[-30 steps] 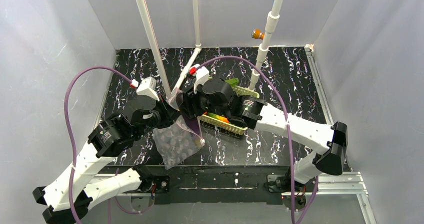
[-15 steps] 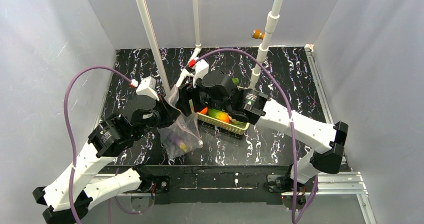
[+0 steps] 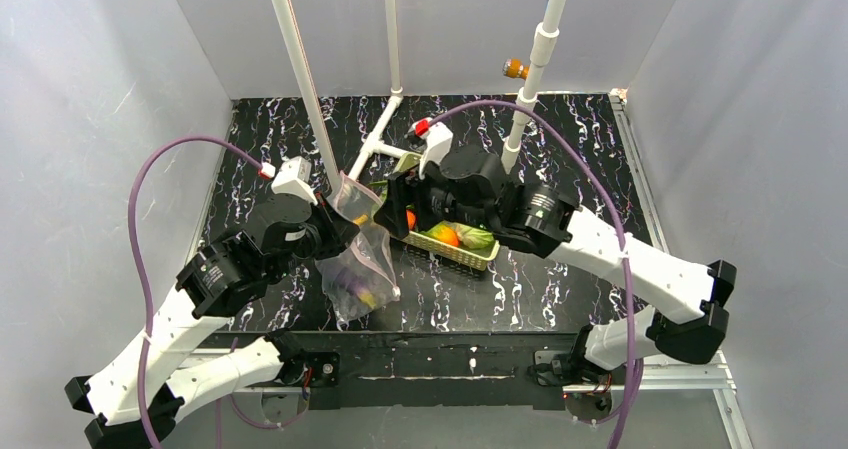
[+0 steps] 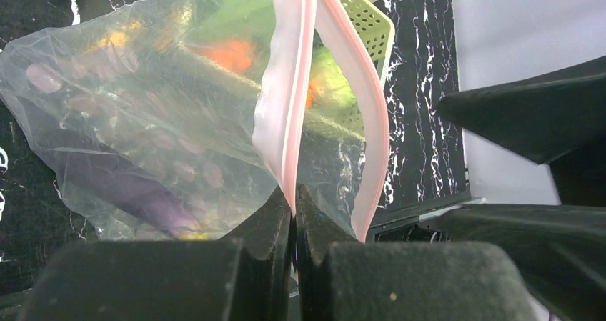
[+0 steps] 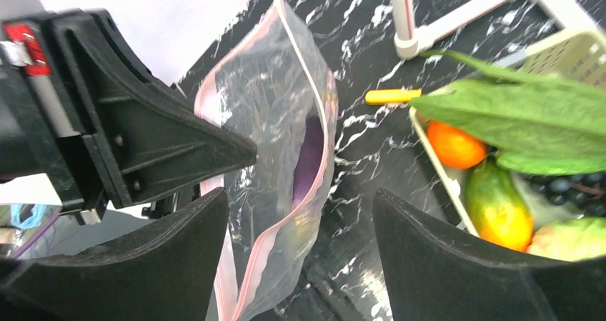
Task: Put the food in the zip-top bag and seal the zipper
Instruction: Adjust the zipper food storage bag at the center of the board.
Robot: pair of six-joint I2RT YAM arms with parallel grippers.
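Note:
The clear zip-top bag (image 3: 357, 267) hangs from my left gripper (image 3: 338, 231), which is shut on the pink zipper (image 4: 289, 106) at the mouth edge (image 4: 294, 201). The mouth gapes open. The dark-purple eggplant (image 3: 350, 281) lies inside the bag; it also shows in the left wrist view (image 4: 121, 185) and the right wrist view (image 5: 309, 160). My right gripper (image 3: 393, 205) is open and empty (image 5: 299, 199), just right of the bag mouth (image 5: 279, 114). The green leaves (image 5: 522, 114) and a pale-green round thing (image 5: 572, 236), seemingly the cabbage, lie in the basket.
The pale yellow-green slotted basket (image 3: 458, 254) stands right of the bag and also holds an orange (image 5: 454, 146), a mango (image 5: 497, 206) and dark grapes. A yellow peg (image 5: 389, 94) lies on the table. White pipe stands (image 3: 378, 139) rise behind.
The eggplant went from my right gripper into the bag. My right gripper has opened and drawn back to the right, over the basket's near end. The bag still hangs from my left gripper.

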